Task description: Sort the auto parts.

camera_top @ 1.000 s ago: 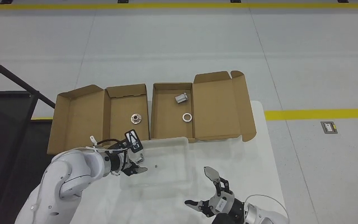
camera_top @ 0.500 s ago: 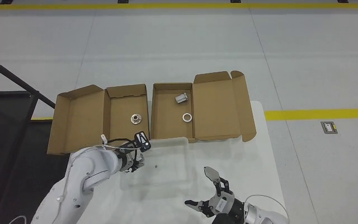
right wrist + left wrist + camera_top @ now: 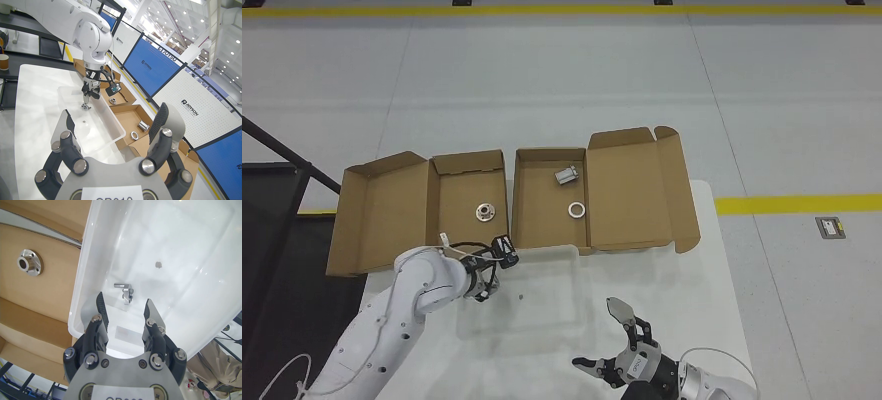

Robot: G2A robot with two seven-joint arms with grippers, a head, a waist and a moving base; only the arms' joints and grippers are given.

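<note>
The left end effector (image 3: 124,303) hangs open just above a small bracket (image 3: 127,294) in the clear tray (image 3: 77,275) — seemingly the only part left to sort. A flange (image 3: 30,265) already lies in the left box (image 3: 457,190), a ring (image 3: 577,209) and a spool-like piece (image 3: 566,175) in the right box (image 3: 542,200); the right end effector (image 3: 115,117) hovers open over the worktop (image 3: 712,300).

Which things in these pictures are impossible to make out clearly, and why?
1. The dark speck in the clear tray: too small to identify, every view.
2. The bracket: top view, hidden beneath the left gripper.
3. The right gripper: top view, its arm cut off by the bottom edge.
</note>
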